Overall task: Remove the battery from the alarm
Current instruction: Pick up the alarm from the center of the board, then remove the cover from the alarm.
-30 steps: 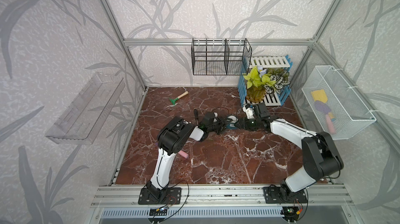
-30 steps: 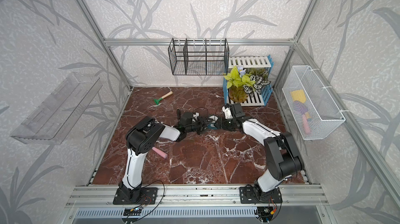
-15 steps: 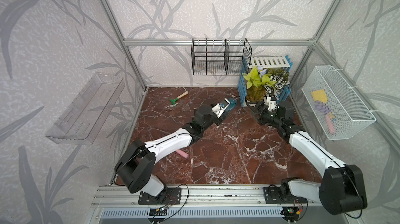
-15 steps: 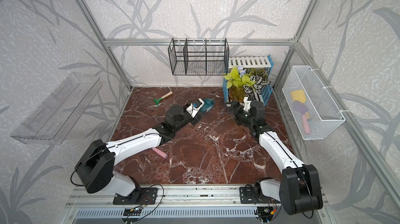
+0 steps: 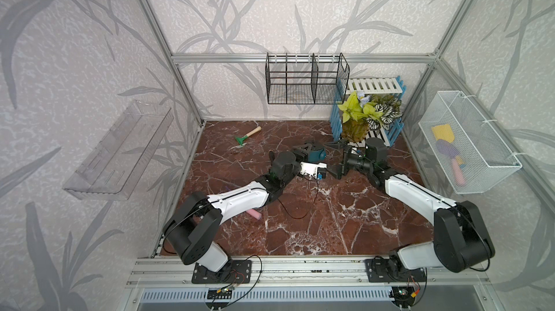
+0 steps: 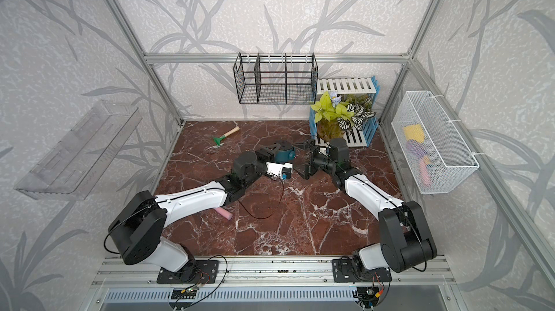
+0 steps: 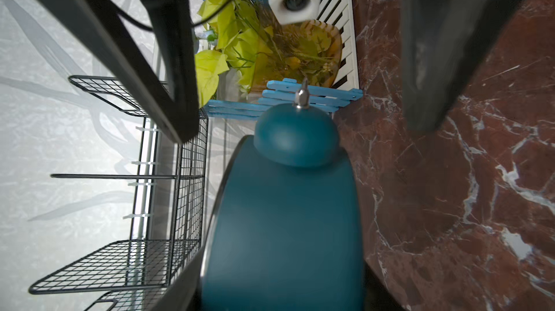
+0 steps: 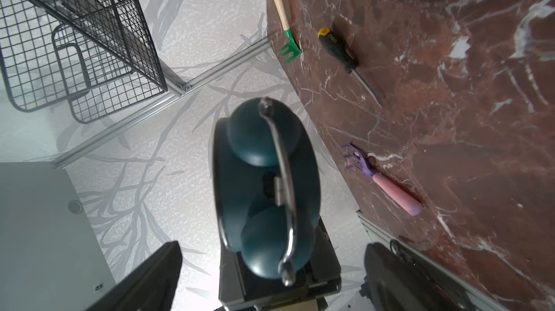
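Two-armed pose above the table: holding the alarm aloft in the clamped left gripper, facing it with the right gripper spread wide. No sight of the battery, presumably inside. Could knock it loose by closing off-centre.

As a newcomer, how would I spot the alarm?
Find the potted plant at the back right of the red marble table. Just in front and left of it, the left arm's fingers hold the alarm: the only dark-teal thing, with twin bells and a metal handle.
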Controlling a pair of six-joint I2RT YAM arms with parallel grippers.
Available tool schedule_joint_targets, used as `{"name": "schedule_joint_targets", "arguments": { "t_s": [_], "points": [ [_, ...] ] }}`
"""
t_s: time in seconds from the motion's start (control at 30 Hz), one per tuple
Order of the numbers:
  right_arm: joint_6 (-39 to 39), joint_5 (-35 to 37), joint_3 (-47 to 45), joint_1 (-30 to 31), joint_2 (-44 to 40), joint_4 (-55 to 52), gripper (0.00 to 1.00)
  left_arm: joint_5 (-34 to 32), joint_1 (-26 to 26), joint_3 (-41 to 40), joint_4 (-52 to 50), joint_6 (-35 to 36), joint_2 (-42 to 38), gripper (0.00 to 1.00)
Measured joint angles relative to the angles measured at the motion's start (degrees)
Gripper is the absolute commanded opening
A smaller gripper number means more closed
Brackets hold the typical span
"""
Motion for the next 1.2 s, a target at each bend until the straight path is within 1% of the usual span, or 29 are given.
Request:
{"name": "schedule_joint_targets", "arguments": {
  "t_s": [0.07,0.1,0.27,0.3,0.4,0.43,0.47,0.53,0.63,0.67,0.7,0.73,0.83,0.93,1.0,1.07,1.1,1.17,1.2],
  "points": [
    [1.1,-0.2,1.1,0.2,1.6,0.2,0.99,0.0,-0.5,0.3,0.1,1.0,0.0,0.00],
    [1.2,-0.2,1.7,0.4,2.3,0.2,0.97,0.0,-0.8,0.3,0.1,1.3,0.0,0.00],
    [1.9,0.4,2.7,1.0,3.3,1.1,0.72,0.0,-1.9,0.3,0.2,1.4,0.0,0.00],
    [1.9,0.8,2.6,1.1,3.3,1.4,0.70,-0.1,-2.1,0.3,0.5,1.1,0.0,0.01],
    [1.7,1.8,2.4,1.4,3.3,2.6,0.58,-0.9,-2.4,0.2,1.3,-0.5,0.0,0.09],
    [1.0,1.8,2.4,1.4,3.3,3.2,0.51,-1.3,-2.4,0.2,1.4,-1.4,0.0,0.12],
    [0.2,1.9,2.4,1.6,3.3,3.8,0.47,-1.7,-2.4,0.2,1.7,-2.4,-0.1,0.19],
    [-0.5,2.0,2.4,1.6,3.3,4.7,0.43,-2.2,-2.5,-0.2,2.6,-3.2,-0.3,0.40],
    [-1.4,2.3,1.9,1.8,3.2,5.0,0.41,-2.7,-2.6,-1.5,3.4,-5.0,-0.9,0.69],
    [-1.5,2.4,1.7,2.0,3.1,4.9,0.41,-2.6,-2.7,-2.1,3.5,-5.8,-1.3,0.78],
    [-1.8,2.9,1.4,2.1,3.0,4.9,0.40,-2.1,-2.9,-3.0,3.7,-6.7,-2.1,0.96],
    [-2.3,3.4,1.3,1.9,3.0,4.9,0.40,-1.2,-3.1,-4.0,3.5,-8.6,-3.3,0.99],
    [-5.6,4.4,0.7,0.6,2.9,4.8,0.39,3.3,-3.7,-7.8,1.1,-13.7,-9.9,1.00],
    [-12.6,5.2,-0.3,-1.7,1.5,3.8,0.39,6.5,-3.9,-12.0,-0.4,-22.6,-18.6,1.00],
    [-20.0,5.3,-1.0,-3.1,-0.4,2.6,0.39,6.3,-4.0,-14.4,-0.9,-32.2,-24.5,1.00],
    [-29.3,4.9,-1.5,-4.5,-2.6,1.4,0.39,5.8,-3.3,-16.0,-1.3,-44.8,-29.5,1.00],
    [-33.6,4.4,-1.7,-4.8,-3.7,1.1,0.39,5.6,-2.1,-16.5,-1.5,-52.4,-31.5,1.00],
    [-42.1,2.8,-2.7,-4.8,-5.6,1.4,0.39,7.2,2.1,-16.7,-1.4,-67.4,-33.1,1.00],
    [-46.1,1.8,-3.4,-4.7,-6.4,1.5,0.39,8.9,5.4,-16.8,-1.0,-76.1,-33.0,0.98]
  ]
}}
